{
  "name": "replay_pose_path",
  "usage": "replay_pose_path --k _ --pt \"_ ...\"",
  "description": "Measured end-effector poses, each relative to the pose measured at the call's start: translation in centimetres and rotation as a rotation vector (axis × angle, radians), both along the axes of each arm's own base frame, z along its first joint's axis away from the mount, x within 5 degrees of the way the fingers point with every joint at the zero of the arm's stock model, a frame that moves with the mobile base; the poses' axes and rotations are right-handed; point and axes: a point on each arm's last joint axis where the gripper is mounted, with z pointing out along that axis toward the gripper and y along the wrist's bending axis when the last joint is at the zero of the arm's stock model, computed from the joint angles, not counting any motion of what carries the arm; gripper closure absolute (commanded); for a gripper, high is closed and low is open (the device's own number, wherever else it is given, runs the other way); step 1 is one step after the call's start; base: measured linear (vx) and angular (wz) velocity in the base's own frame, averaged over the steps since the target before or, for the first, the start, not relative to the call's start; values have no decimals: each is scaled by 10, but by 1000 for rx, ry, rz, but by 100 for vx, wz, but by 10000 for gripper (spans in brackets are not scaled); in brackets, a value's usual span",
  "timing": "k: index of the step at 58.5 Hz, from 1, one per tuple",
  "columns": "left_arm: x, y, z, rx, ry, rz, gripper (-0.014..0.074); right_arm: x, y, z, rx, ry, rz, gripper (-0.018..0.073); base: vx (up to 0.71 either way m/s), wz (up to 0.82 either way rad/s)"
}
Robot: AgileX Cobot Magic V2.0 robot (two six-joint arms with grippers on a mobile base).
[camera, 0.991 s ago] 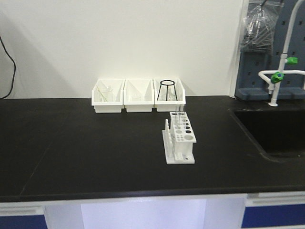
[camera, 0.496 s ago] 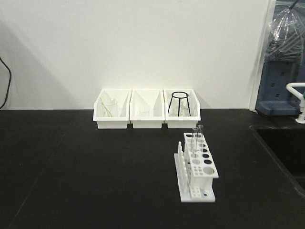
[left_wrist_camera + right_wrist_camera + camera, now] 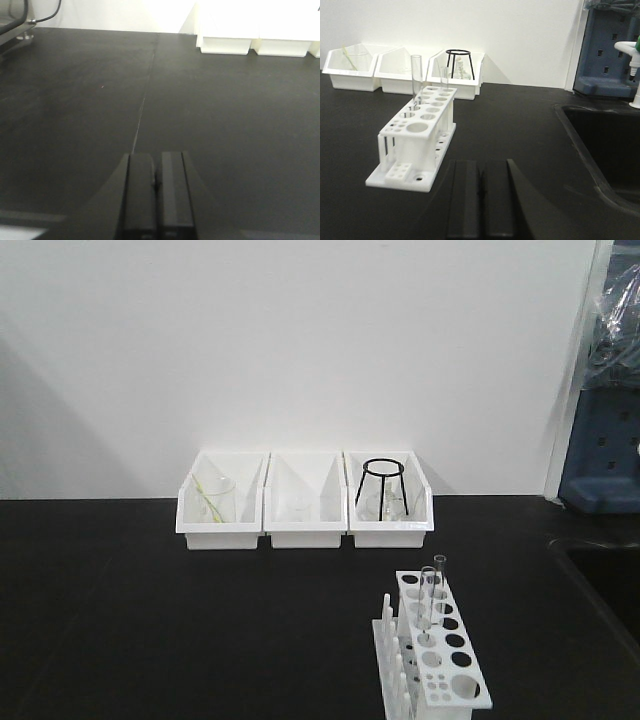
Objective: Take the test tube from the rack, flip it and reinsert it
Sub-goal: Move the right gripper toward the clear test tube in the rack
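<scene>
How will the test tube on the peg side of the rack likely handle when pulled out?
The test tube looks like thin clear glass: probably stiff, light, slippery and breakable under a hard squeeze. Being round, it would likely roll if laid on the counter. The small plastic rack may lift if it drags.

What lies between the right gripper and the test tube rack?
Nothing but bare black countertop separates the right gripper from the rack, seen in the right wrist view.

Test tubes (image 3: 416, 75) upright in white rack (image 3: 413, 146)
</scene>
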Motion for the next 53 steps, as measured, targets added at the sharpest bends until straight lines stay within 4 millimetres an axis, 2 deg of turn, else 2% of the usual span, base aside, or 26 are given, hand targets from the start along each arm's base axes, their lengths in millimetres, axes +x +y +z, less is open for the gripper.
replay_pose_path --k 28,53 --pt "0 0 0 0 0 0 603 0 0 0 0 0 0 568 19 -4" --pt "0 0 0 0 0 0 603 0 0 0 0 -1 0 568 6 1"
